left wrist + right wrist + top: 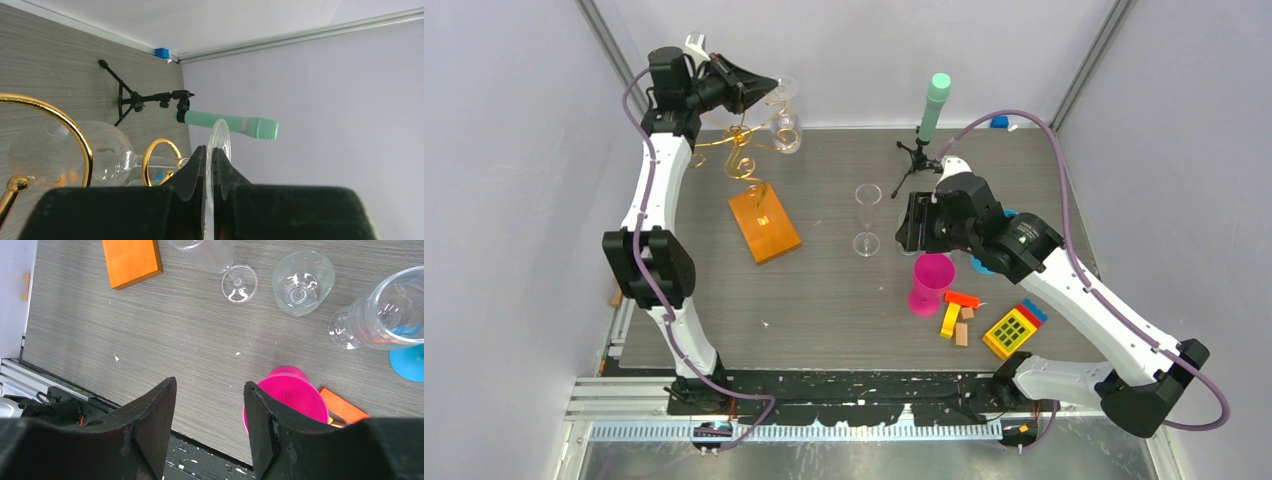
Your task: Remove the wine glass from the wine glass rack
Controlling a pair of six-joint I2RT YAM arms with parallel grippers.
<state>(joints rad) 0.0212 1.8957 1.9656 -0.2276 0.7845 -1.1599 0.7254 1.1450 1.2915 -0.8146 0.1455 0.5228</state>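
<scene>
The wine glass (pixel 787 130) is held at the wine glass rack (pixel 742 150), a gold wire stand on an orange wooden base (pixel 764 222), at the back left. My left gripper (pixel 769 88) is shut on the thin edge of the glass's round foot. In the left wrist view the clear foot disc (pixel 220 136) is pinched between the black fingers of my left gripper (pixel 211 149). The bowl (pixel 102 150) lies to the left, and the stem crosses a gold loop (pixel 161 144). My right gripper (pixel 912 225) (pixel 210 387) hovers open and empty over the table's middle.
A black tripod with a mint-green cylinder (pixel 932 110) stands at the back. A tall flute glass (pixel 867 215) stands mid-table, with a pink cup (pixel 931 283), coloured blocks (pixel 962 312) and a yellow toy (pixel 1011 331) near my right arm. A tumbler (pixel 303 282) and another clear glass (pixel 382 315) stand nearby.
</scene>
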